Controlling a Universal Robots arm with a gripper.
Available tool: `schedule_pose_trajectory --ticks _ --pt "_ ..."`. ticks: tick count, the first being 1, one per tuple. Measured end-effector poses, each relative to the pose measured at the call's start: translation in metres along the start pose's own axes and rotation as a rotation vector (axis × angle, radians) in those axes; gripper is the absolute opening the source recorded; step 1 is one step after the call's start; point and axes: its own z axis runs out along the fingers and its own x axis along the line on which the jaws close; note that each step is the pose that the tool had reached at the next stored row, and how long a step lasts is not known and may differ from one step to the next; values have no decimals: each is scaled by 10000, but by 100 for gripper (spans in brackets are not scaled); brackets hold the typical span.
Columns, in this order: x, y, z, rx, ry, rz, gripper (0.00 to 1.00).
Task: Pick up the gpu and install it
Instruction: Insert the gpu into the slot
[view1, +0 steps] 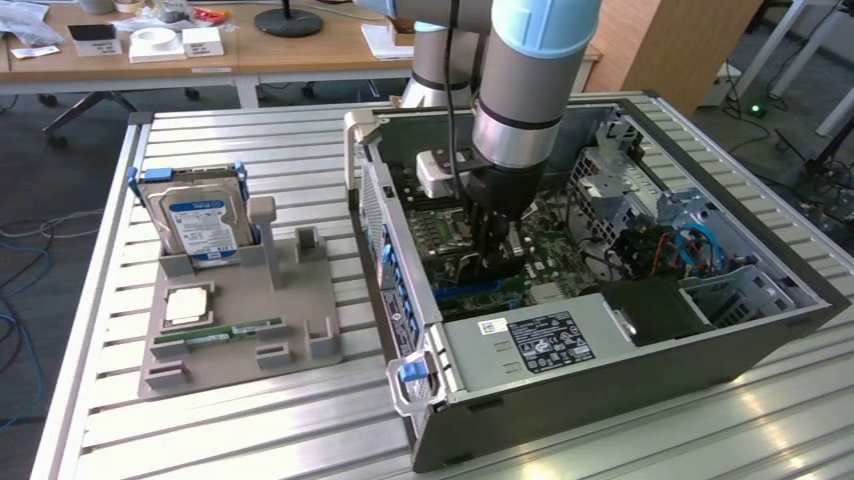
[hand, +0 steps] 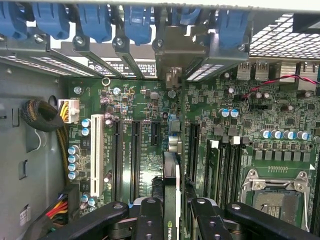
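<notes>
Misalignment is our worry: we see the gripper clamped on the gpu, edge-down over the motherboard inside the case, where a tilt could jam its connector.

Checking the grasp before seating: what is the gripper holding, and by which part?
The gpu, seen edge-on. The gripper pinches it near its top edge, one finger on each flat face.
</notes>
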Motion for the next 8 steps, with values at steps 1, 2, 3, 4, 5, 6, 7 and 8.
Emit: schedule_pose_trajectory --ticks 1,2,3,4,5,6,7,8 --pt "0 0 0 0 0 0 26" --pt "0 0 1 0 0 -1 26" --pt "0 0 1 1 0 -2 26" --pt "0 0 1 1 -1 -2 26" --pt "0 0 1 1 -1 -2 26" --pt "0 0 1 1 -1 -2 26" --pt "0 0 1 1 -1 -2 26" --pt "0 0 1 2 -1 -1 26"
